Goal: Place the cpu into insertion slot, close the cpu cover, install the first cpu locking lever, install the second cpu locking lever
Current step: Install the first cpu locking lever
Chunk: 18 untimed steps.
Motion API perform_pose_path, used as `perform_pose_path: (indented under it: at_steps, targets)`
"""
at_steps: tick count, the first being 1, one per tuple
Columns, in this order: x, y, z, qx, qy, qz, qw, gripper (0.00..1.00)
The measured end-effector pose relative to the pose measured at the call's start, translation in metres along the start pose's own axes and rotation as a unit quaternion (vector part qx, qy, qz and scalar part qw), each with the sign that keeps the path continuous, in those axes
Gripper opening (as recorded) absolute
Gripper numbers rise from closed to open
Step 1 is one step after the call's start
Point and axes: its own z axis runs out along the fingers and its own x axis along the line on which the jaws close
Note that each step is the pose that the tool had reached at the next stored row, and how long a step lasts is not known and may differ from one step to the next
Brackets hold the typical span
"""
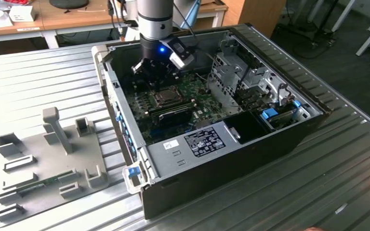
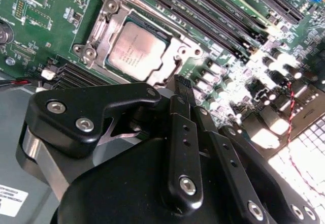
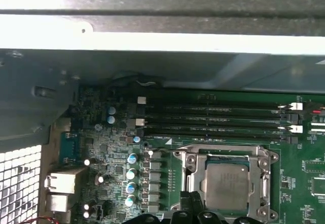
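Note:
The cpu (image 2: 136,49) (image 3: 226,183), a grey metal square, lies in the insertion slot (image 1: 168,97) on the green board inside the open computer case. The silver cpu cover (image 2: 173,45) (image 3: 223,152) lies flat around it, and the chip shows through its window. My gripper (image 1: 151,76) hangs inside the case just behind the socket in the exterior view. Its black fingers are shut together with nothing between them. In both wrist views my gripper (image 2: 182,82) (image 3: 192,198) has its tips close to the edge of the cover frame. I cannot tell whether they touch it.
Long black memory slots (image 2: 218,16) (image 3: 213,115) run beside the socket. The case wall (image 3: 152,21) and a metal drive cage (image 1: 236,72) hem in the board. A grey fixture plate (image 1: 50,154) with upright holders lies on the ribbed table at the exterior view's left.

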Motion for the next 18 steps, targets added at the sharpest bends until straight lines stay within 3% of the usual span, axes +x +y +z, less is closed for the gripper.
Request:
perform_pose_path:
  at_steps: [7, 18]
  targets:
    - [0.0011, 0.0, -0.0015, 0.0001, -0.0004, 0.0, 1.0, 0.11]
    - [0.0007, 0.0003, -0.0163, 0.0001, -0.0004, 0.0, 1.0, 0.11]
